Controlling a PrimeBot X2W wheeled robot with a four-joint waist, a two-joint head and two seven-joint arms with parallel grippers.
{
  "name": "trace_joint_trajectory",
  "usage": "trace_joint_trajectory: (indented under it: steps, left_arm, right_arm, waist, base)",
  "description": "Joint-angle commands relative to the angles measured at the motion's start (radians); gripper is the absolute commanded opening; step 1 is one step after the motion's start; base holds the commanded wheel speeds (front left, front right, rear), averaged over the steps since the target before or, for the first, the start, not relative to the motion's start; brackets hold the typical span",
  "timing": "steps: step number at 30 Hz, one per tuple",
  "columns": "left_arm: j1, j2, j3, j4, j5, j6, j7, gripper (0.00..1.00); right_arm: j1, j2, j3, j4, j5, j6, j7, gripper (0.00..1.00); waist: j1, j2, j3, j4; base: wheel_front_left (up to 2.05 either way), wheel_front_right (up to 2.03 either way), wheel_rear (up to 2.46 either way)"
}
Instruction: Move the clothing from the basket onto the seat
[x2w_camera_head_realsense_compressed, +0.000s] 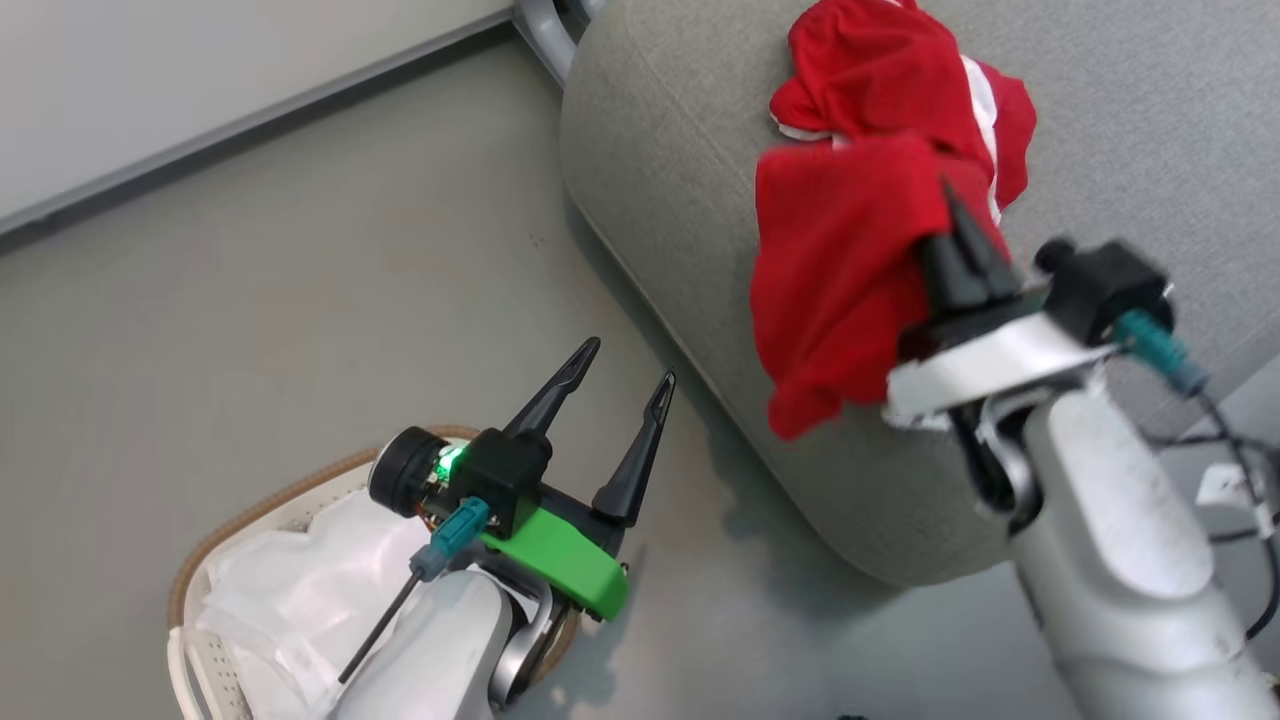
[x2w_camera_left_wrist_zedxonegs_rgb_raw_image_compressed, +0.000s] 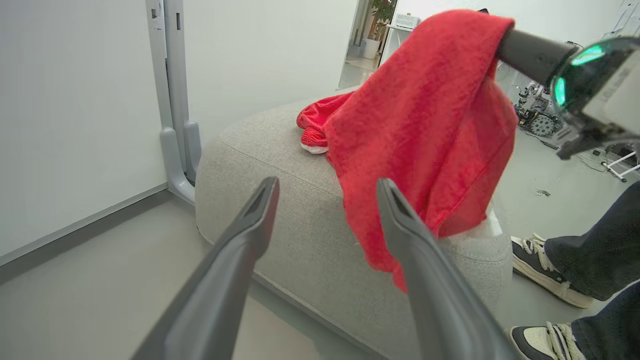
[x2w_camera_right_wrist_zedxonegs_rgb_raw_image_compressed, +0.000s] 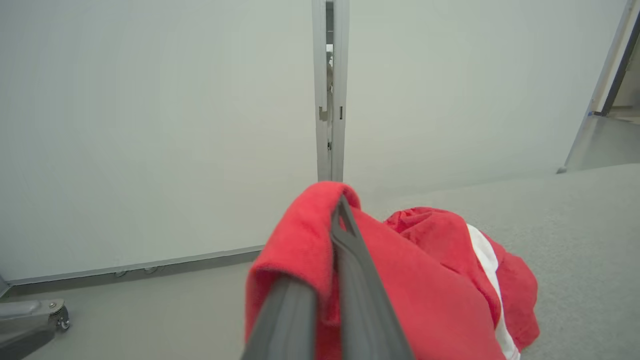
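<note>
Over the rounded front edge of the seat (x2w_camera_head_realsense_compressed: 680, 200): right gripper (x2w_camera_head_realsense_compressed: 950, 205) is clamped tight on a fold of one red garment (x2w_camera_head_realsense_compressed: 850, 290), fingers pressed together with fabric wrapped round the tips. Right wrist view confirms it, no gap between the fingers. The garment hangs from that pinch point, top bunched at my fingers, lower hem dangling past the seat edge and down its side. Can't tell if the hanging part touches the upholstery or clears it. A second red garment (x2w_camera_head_realsense_compressed: 900, 70), with a white stripe, lies crumpled on top of the seat just behind the held one; they overlap in head view, contact unclear. The basket (x2w_camera_head_realsense_compressed: 200, 670) sits at lower left of head view, partly under my left forearm, brown woven rim showing, white liner sheet (x2w_camera_head_realsense_compressed: 300, 590) crumpled inside. Left gripper (x2w_camera_head_realsense_compressed: 630, 362) is spread wide with nothing in it, fingers pointing toward the seat, over the grey floor (x2w_camera_head_realsense_compressed: 300, 300) between basket and seat. Left wrist view also picks up a person's sneakers (x2w_camera_left_wrist_zedxonegs_rgb_raw_image_compressed: 545, 272) and dark trouser legs on the floor by the seat's far corner. White wall (x2w_camera_right_wrist_zedxonegs_rgb_raw_image_compressed: 150, 125) behind the seat.
</note>
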Motion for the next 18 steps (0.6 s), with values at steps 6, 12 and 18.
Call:
trace_joint_trajectory:
  steps: [6, 12, 18]
  left_arm:
    - [-0.037, 0.028, -0.010, 0.013, -0.006, -0.002, 0.001, 1.00]
    - [-0.059, 0.042, -0.016, 0.025, -0.004, -0.002, 0.001, 1.00]
    - [-0.085, 0.050, -0.017, 0.034, -0.006, -0.002, 0.001, 1.00]
  right_arm:
    - [-0.224, -0.115, -0.097, 0.001, -0.032, -0.001, -0.002, 0.00]
    - [-0.414, -0.236, -0.218, 0.079, -0.091, -0.001, -0.002, 0.00]
    - [-0.514, -0.299, -0.336, 0.209, -0.166, -0.001, -0.002, 0.00]
  waist:
    - [0.0000, -0.0001, 0.077, 0.023]
    - [0.0000, -0.0001, 0.130, 0.065]
    - [0.0000, -0.0001, 0.189, 0.116]
  base:
    - [0.00, 0.00, 0.00]
    - [0.00, 0.00, 0.00]
    - [0.00, 0.00, 0.00]
